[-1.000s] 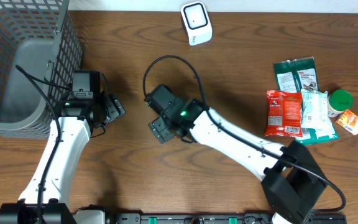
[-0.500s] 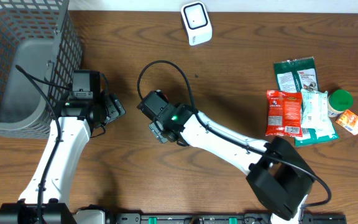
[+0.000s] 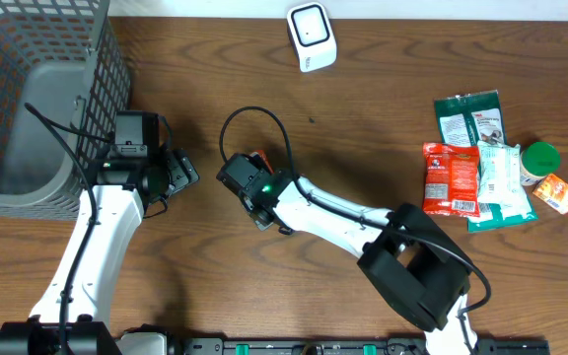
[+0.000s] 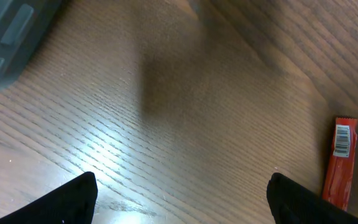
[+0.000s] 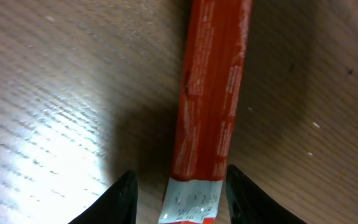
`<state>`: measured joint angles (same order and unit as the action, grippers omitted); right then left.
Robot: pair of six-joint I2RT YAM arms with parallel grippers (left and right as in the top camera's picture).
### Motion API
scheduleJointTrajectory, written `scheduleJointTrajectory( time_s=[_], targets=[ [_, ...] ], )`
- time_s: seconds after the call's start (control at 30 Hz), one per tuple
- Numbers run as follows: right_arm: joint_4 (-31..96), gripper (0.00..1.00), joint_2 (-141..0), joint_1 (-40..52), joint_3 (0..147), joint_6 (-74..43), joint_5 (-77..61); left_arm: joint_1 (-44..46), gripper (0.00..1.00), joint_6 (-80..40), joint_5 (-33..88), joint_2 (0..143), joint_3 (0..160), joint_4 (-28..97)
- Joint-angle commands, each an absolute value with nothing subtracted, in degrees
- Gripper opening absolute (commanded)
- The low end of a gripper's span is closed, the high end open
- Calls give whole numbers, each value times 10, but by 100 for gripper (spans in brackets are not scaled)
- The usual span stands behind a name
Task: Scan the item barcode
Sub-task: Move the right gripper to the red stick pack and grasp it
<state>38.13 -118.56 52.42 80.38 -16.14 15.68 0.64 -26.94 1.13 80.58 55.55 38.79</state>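
The item is a long red stick packet (image 5: 209, 93) with a white printed end, lying flat on the wooden table. In the left wrist view the same red packet (image 4: 340, 165) shows its barcode label. My right gripper (image 5: 179, 199) is down over it, open, one finger on each side of the white end with narrow gaps. From overhead only a sliver of the red packet (image 3: 257, 157) shows above the right gripper (image 3: 251, 182). The white scanner (image 3: 312, 36) stands at the table's far edge. My left gripper (image 4: 182, 199) hangs open over bare wood, left of the packet.
A grey mesh basket (image 3: 28, 99) fills the far left corner. A pile of snack packets (image 3: 476, 168) and a green-lidded jar (image 3: 539, 158) lie at the right. The right arm's cable (image 3: 254, 113) loops above the gripper.
My right gripper has come down onto the red packet, and its jaws have narrowed around it. The left arm has not moved.
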Motion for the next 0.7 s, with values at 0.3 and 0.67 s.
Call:
scheduleJointTrajectory(
  time_s=[0.3,0.67],
  targets=[
    [362,33,-1211,530,801,-178,182,2,88,-266,4,802,553,390],
    [367,1,-1230,529,804,-178,179,2,88,-266,4,802,553,390]
  ],
)
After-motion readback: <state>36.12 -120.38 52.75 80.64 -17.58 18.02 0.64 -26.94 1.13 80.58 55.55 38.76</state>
